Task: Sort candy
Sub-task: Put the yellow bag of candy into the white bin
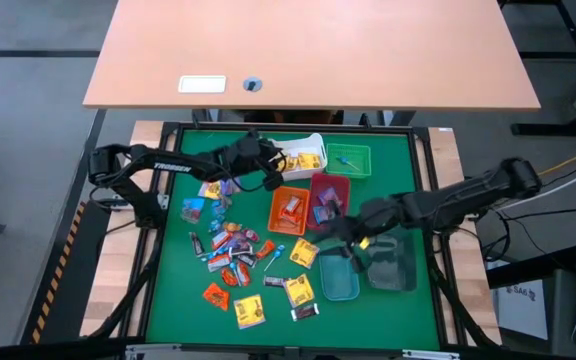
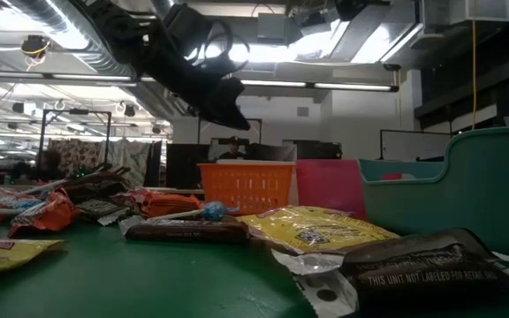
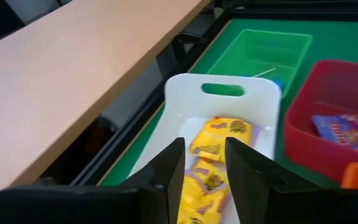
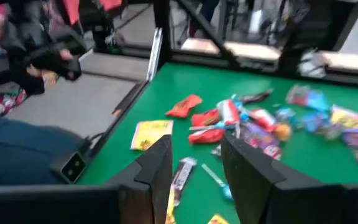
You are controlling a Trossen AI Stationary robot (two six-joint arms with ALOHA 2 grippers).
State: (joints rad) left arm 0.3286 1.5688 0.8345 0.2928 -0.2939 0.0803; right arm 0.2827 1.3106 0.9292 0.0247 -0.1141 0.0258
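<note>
Several yellow candy [image 3: 213, 144] below left gripper [image 3: 204, 163].

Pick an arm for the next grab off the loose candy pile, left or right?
Right, probably. The left gripper hangs open over the white bin, away from the loose candy. The right gripper is open too, and sits past the orange bin, by the teal bin.

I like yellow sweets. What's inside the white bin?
Yellow wrapped candy lies piled in the white bin, right below the left gripper. Its fingers hide the nearer pieces, so no count.
</note>
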